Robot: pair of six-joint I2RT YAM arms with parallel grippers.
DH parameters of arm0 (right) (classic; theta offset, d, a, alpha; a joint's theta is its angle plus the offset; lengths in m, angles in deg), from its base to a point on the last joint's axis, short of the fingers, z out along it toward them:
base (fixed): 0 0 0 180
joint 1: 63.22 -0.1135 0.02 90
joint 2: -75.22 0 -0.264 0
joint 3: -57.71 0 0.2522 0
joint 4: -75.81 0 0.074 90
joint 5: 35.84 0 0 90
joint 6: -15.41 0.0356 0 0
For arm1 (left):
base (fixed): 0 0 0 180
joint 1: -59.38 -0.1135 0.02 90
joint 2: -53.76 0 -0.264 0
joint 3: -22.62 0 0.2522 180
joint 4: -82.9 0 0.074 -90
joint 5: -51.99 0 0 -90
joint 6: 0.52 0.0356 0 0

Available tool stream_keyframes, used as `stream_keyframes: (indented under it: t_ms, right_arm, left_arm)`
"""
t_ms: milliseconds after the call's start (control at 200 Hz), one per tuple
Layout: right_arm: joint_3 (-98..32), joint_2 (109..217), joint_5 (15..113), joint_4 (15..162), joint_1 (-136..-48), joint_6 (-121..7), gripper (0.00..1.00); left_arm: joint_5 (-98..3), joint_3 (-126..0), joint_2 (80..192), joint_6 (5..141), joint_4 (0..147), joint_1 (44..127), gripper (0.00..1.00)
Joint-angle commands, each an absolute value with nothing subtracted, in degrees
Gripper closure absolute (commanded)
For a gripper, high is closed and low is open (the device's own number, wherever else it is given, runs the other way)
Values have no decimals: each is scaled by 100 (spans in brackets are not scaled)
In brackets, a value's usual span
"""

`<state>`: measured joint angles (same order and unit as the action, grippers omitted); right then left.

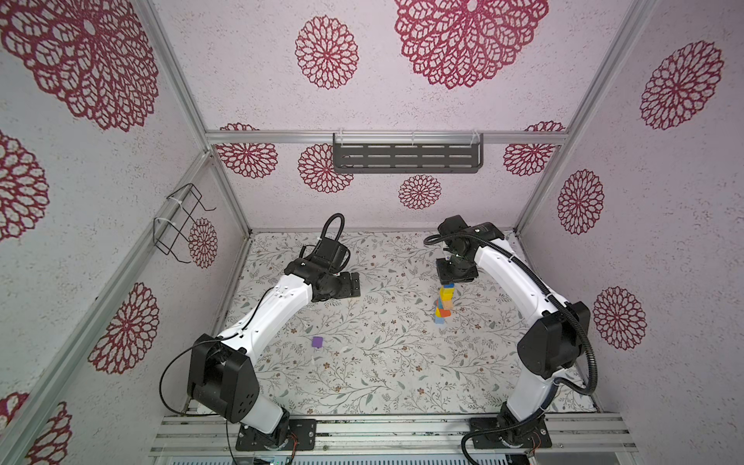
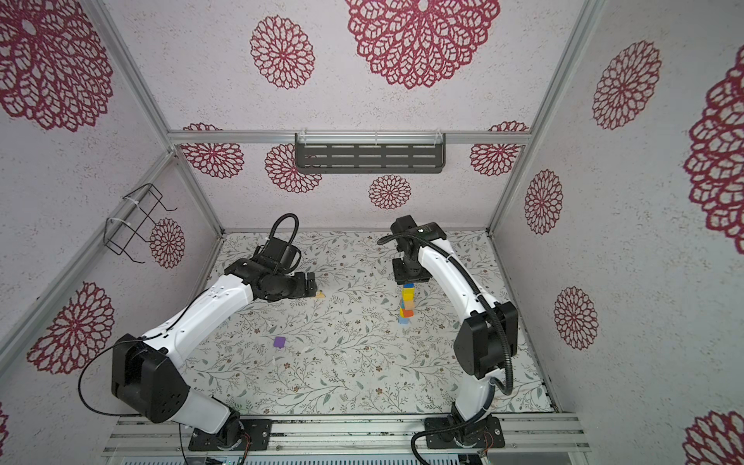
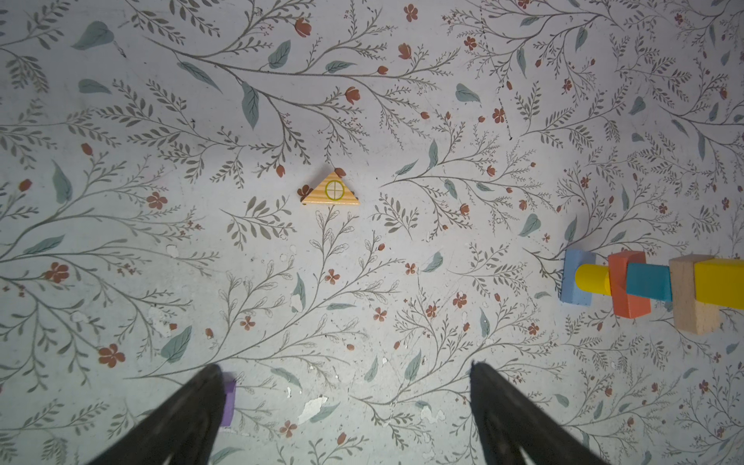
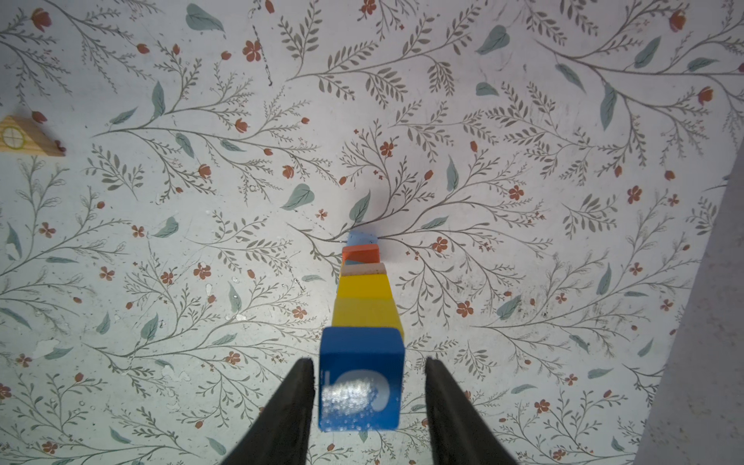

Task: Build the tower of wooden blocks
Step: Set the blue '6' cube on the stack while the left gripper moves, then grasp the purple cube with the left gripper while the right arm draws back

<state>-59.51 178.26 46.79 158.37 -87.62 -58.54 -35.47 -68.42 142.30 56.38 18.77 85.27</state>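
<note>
The wood block tower (image 1: 444,302) (image 2: 407,302) stands on the floral mat right of centre. In the left wrist view the tower (image 3: 644,282) shows light blue, yellow, orange, teal, tan and yellow blocks. Its top piece is a blue cube (image 4: 360,378) with a white mark. My right gripper (image 4: 368,362) (image 1: 457,273) hangs over the top, open, with a gap between the cube and each finger. My left gripper (image 3: 345,366) (image 1: 352,285) is open and empty over the mat at the left. A tan triangle block (image 3: 330,191) (image 4: 20,137) lies ahead of it. A purple block (image 1: 317,342) (image 3: 228,402) lies apart.
A dark slotted shelf (image 1: 406,155) hangs on the back wall and a wire rack (image 1: 181,221) on the left wall. The right wall (image 4: 704,322) stands well away from the tower. Aluminium rails (image 1: 402,430) run along the front edge.
</note>
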Motion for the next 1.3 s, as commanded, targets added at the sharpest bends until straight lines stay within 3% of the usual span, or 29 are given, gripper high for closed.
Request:
stream_keyframes:
  t_ms: [0, 95, 330, 450, 851, 1296]
  right_arm:
    - [-6011, 17537, 4466, 15835, -8727, -5863, 51]
    - [-5954, 17336, 4406, 15656, -8725, -5856, 51]
    - [-5420, 16619, 4534, 14943, -8729, -5836, 49]
    - [-4959, 16158, 4810, 14434, -8730, -5888, 46]
    - [-3471, 14780, 5697, 13253, -8730, -5891, 29]
    - [-3446, 14698, 5740, 13281, -8729, -5906, 28]
  left_arm:
    - [-3381, -6995, 14106, 5802, 1585, 8536, 3]
    - [-3381, -6825, 13967, 5854, 1437, 8479, 0]
    - [-3401, -6060, 13633, 5765, 1236, 8419, 24]
    - [-3219, -5609, 13525, 5582, 1392, 8385, 27]
    - [-2469, -4615, 13782, 4942, 1779, 8373, 27]
    - [-2670, -4323, 14259, 4959, 2359, 8362, 28]
